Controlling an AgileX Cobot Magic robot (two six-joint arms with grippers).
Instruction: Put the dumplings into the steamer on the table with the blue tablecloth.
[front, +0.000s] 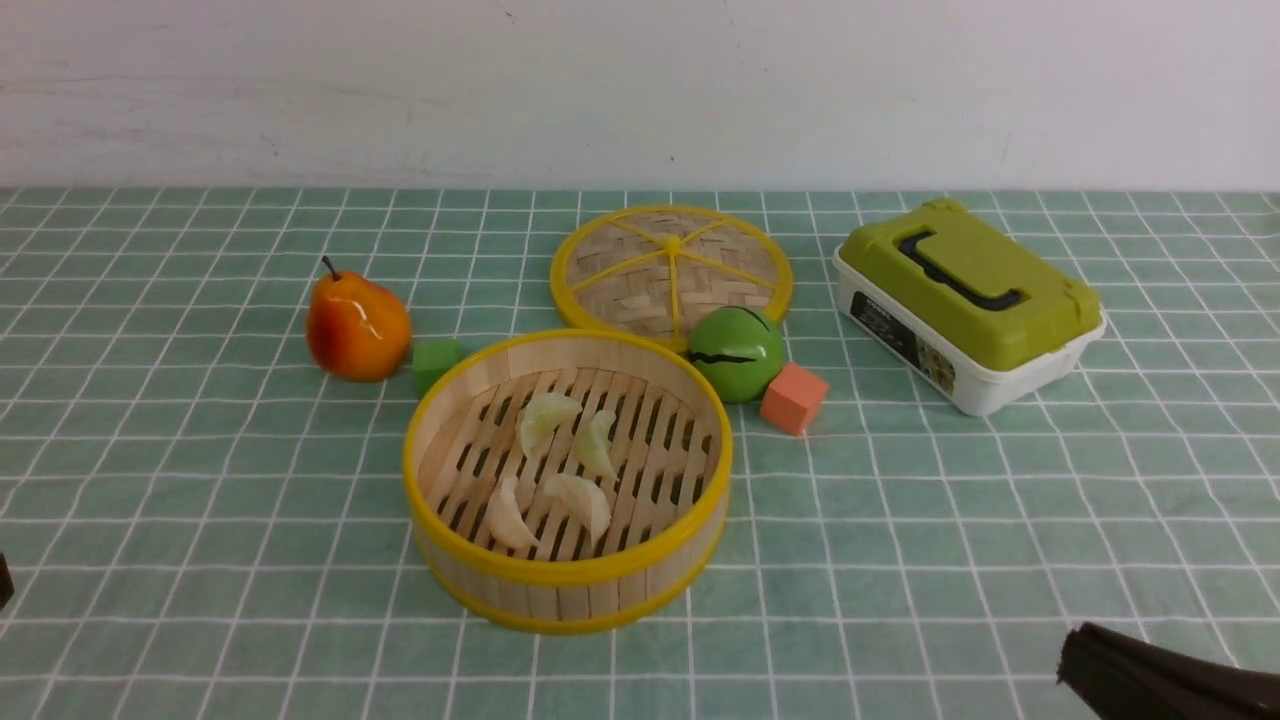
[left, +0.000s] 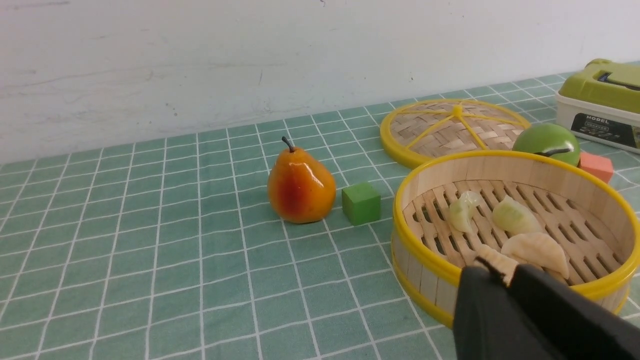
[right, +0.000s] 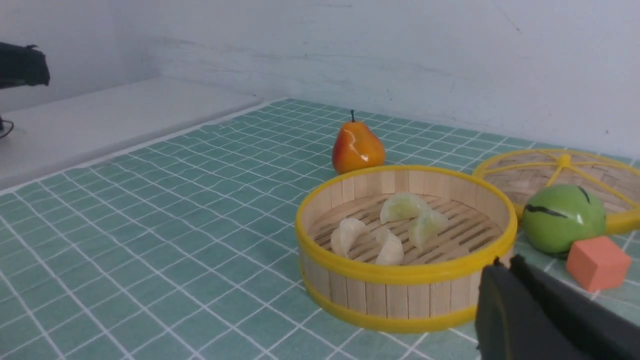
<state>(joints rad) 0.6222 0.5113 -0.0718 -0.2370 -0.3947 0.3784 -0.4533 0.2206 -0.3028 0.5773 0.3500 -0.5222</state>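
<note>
The steamer (front: 565, 578) stands mid-table on the table with the blue tablecloth (front: 200, 500). Inside it lie the dumplings: two pale green ones (front: 545, 415) (front: 597, 442) and two off-white ones (front: 508, 515) (front: 580, 500). Only a dark sliver of my left gripper (front: 3, 580) shows at the left edge, well away from the steamer. In the left wrist view my left gripper (left: 502, 272) has its tips a narrow gap apart, holding nothing, and a dumpling lying in the steamer (left: 415, 240) shows behind the gap. My right gripper (right: 502, 262) is shut and empty, near the front right (front: 1068, 655).
A pear (front: 357, 325) and a green cube (front: 436, 362) sit to the left behind the steamer. The woven lid (front: 670, 270), a green ball (front: 737, 352) and an orange cube (front: 793, 398) sit behind it to the right. A green-lidded box (front: 965, 300) stands at the far right.
</note>
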